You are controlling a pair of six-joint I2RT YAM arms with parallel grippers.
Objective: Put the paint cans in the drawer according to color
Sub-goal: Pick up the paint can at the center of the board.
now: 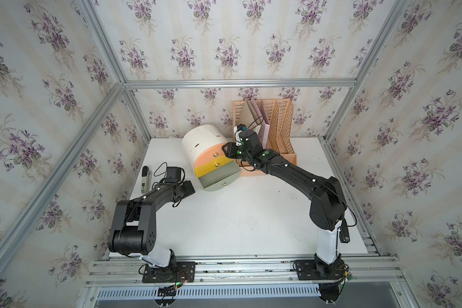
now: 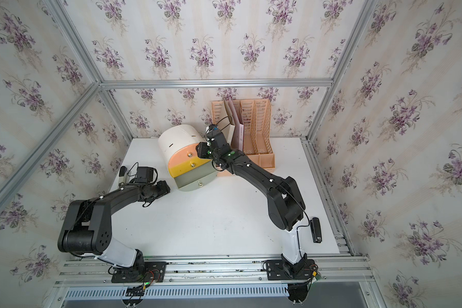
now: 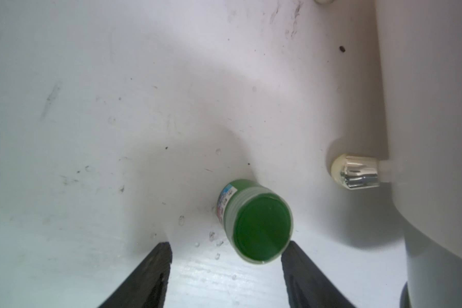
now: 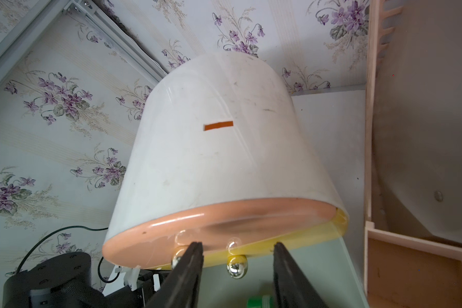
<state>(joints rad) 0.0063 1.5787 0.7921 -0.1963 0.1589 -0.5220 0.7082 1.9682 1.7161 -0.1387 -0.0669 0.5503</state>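
A paint can [image 3: 262, 229] with a dark green lid and a labelled side stands on the white table. It sits just past my left gripper's [image 3: 228, 248] tips, close to one finger [image 3: 299, 269], and the jaws are open. The top views hide this can under the left gripper [image 1: 188, 188]. The drawer [image 1: 211, 157] [image 2: 187, 154] is a white chest whose grey-green bottom drawer [image 1: 219, 178] is pulled out. My right gripper [image 4: 237, 245] [image 1: 228, 152] hovers open at the chest's front, with the yellow front's gold knob [image 4: 236, 266] untouched between its fingers. Another green can [image 4: 259, 302] peeks in below; I cannot tell if it lies in the drawer.
A peach lattice file rack [image 1: 275, 128] stands behind the right arm at the back wall. A black-and-grey stapler [image 1: 144, 179] lies by the left table edge, and a black stapler [image 2: 315, 230] by the right edge. The grey-green front's knob [image 3: 355, 170] juts out near the can.
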